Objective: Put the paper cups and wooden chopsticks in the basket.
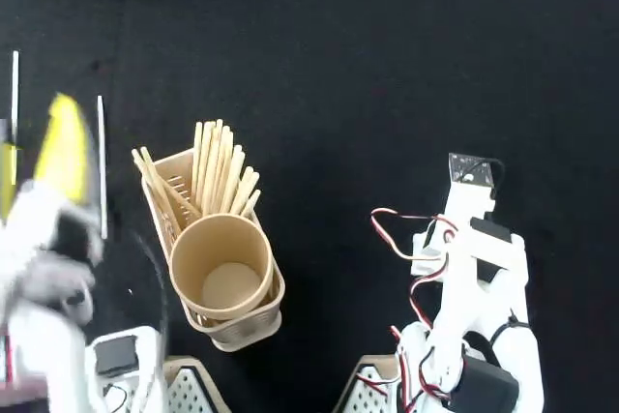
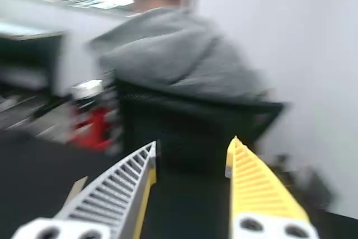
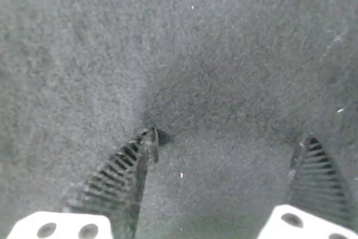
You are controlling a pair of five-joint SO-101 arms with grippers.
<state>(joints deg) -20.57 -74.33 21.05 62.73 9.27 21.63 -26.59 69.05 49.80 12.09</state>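
Your left end effector [image 2: 193, 145] is released, its grey and yellow fingers held apart, and it sits at the left edge of the scene, pointing out toward the room beyond the counter [image 1: 387, 74]. Your right end effector [image 3: 229, 137] is also spread wide, facing down at the black counter on the right side. The paper cup [image 1: 221, 256] stands upright in the near end of the basket [image 1: 253, 321], left of centre, with the wooden chopsticks [image 1: 218, 166] bundled in the far end, their tips fanning past the rim.

The table [image 3: 224, 54] was covered in black matt cloth with a rough, felt-like nap. The basket [image 1: 253, 328] looked smooth beige plastic, holding a matt paper cup [image 1: 208, 244] and pale bare wooden chopsticks [image 1: 215, 166]. The left gripper [image 2: 193, 149] had ribbed plastic fingers [image 2: 254, 183].
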